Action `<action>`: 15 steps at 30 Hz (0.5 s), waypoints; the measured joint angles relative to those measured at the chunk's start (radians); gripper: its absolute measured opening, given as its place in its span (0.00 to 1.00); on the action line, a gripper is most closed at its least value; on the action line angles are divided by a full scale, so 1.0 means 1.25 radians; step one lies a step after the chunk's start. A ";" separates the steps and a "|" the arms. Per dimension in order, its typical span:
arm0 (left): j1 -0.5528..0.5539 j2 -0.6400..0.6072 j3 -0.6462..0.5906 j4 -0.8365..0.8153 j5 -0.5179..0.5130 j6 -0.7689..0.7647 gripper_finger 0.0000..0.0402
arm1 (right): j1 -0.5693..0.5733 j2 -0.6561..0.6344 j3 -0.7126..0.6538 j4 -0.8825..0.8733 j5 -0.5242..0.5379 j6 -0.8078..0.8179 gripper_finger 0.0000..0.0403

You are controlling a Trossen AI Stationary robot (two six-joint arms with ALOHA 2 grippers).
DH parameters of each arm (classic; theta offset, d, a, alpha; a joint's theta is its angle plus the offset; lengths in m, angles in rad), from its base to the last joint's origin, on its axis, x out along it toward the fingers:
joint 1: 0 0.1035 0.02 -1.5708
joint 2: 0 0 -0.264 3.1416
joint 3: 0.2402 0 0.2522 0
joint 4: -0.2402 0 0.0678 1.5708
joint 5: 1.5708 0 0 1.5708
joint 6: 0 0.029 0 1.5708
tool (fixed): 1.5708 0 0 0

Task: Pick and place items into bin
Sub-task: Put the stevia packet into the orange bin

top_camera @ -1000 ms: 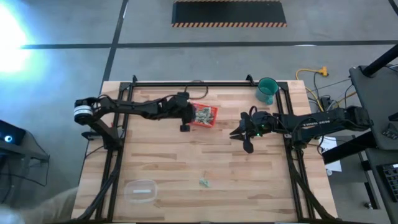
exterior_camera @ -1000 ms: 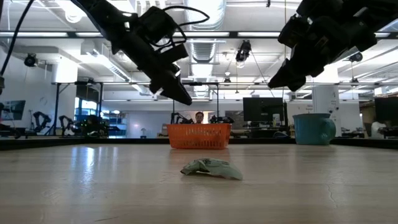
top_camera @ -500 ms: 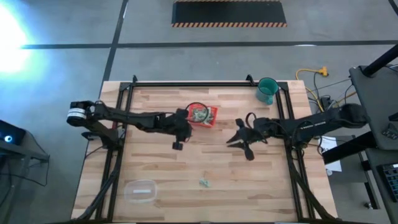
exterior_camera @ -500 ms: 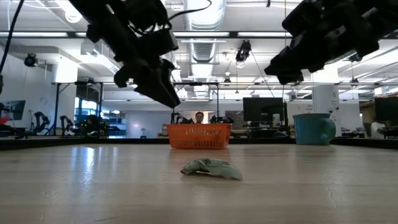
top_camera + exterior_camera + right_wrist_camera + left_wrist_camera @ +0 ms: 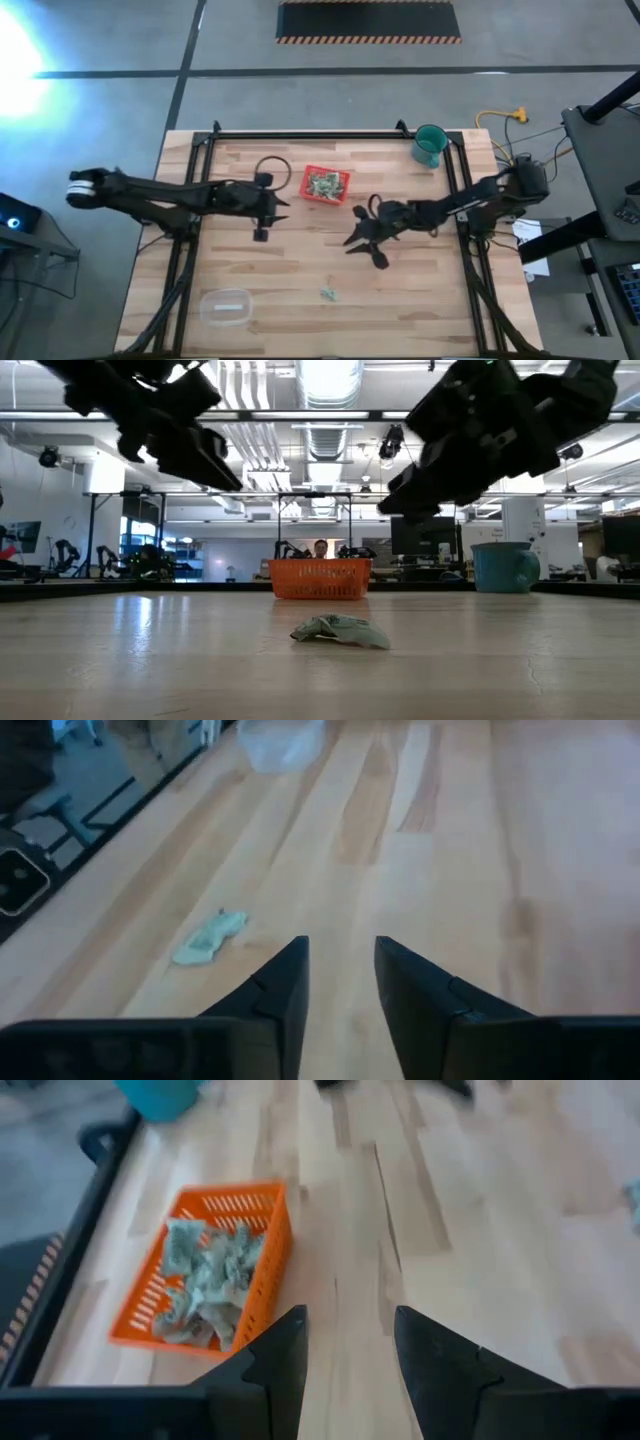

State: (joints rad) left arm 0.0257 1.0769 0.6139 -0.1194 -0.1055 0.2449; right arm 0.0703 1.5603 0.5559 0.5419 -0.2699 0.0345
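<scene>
1. Clear container (image 5: 226, 306): near the desk's (image 5: 260, 262) front left corner.
2. Left gripper (image 5: 266, 207): fingers spread, empty, above bare wood left of the bin.
3. Bin (image 5: 326, 185): red square tray holding crumpled pale-green items (image 5: 207, 1280).
4. Stray item (image 5: 328, 292): lying flat near the front edge, long axis roughly left-right.
5. Right gripper (image 5: 363, 240): fingers parted, empty, between bin and stray item.
6. Teal cup (image 5: 429, 144): back right.

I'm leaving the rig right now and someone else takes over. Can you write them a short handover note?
Left gripper: open, empty, above the table beside the red bin.
Right gripper: fingers apart, empty, above mid-table, pointed toward the loose piece.
Done: a pile of pale-green pieces lies in the bin.
Left: one piece remains on the wood near the front edge; pick it and drop it in the bin.
</scene>
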 joint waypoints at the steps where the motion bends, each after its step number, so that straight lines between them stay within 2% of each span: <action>1: -0.001 -0.027 -0.014 0.012 0.000 -0.003 0.34 | 0.004 0.019 0.012 -0.001 0.000 0.012 0.27; 8: -0.012 -0.205 -0.111 0.036 0.000 -0.024 0.34 | 0.065 0.180 0.114 -0.006 -0.002 0.033 0.39; 12: -0.026 -0.273 -0.138 0.041 0.000 -0.027 0.34 | 0.095 0.227 0.170 -0.016 0.000 0.029 0.43; 15: -0.035 -0.307 -0.153 0.071 0.001 -0.025 0.34 | 0.111 0.237 0.218 -0.076 0.000 0.022 0.44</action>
State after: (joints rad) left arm -0.0183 0.6937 0.4222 -0.0304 -0.1044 0.2142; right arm 0.2088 1.8566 0.8280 0.4474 -0.2701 0.0622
